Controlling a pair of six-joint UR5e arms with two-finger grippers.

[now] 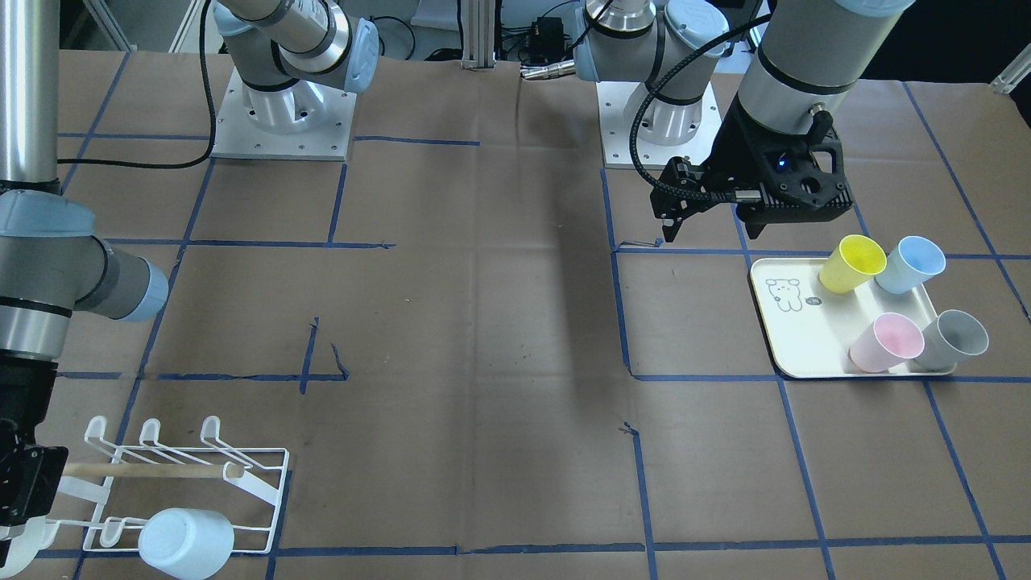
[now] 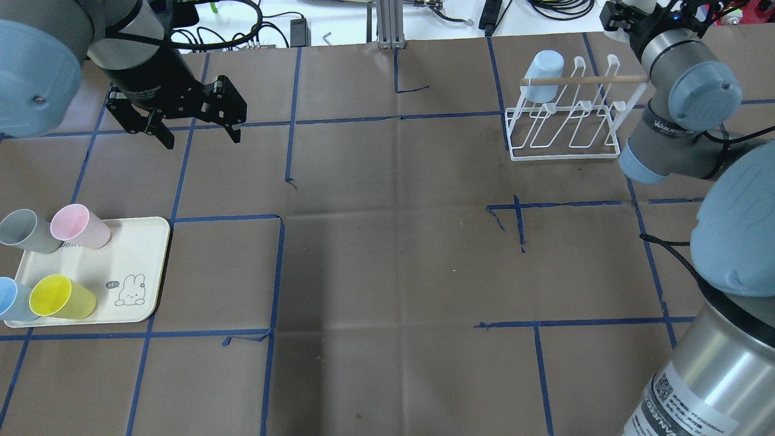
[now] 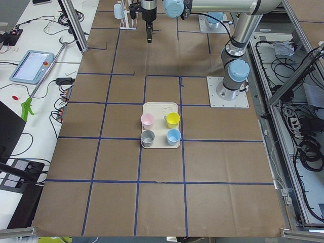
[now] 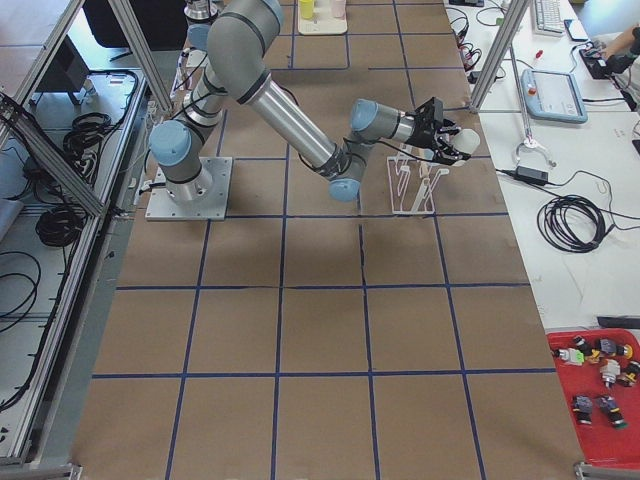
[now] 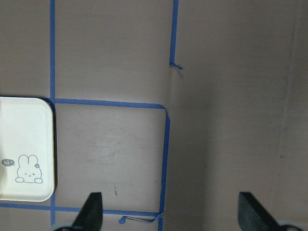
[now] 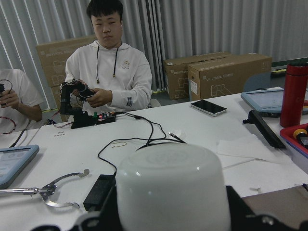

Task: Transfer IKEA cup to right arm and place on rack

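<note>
Right gripper (image 4: 448, 140): clamped on an upside-down white plastic cup (image 6: 173, 187), held just beside the low white wire rack (image 2: 569, 130); a pale blue cup (image 2: 542, 75) is hung on the rack's farther end. Left gripper (image 2: 198, 134): spread wide above the brown bench (image 2: 387, 242).

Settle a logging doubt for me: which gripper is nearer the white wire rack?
Right. The right gripper is beside the rack's end, shut on a pale cup. The left gripper hangs open far across the table, near the tray.
</note>
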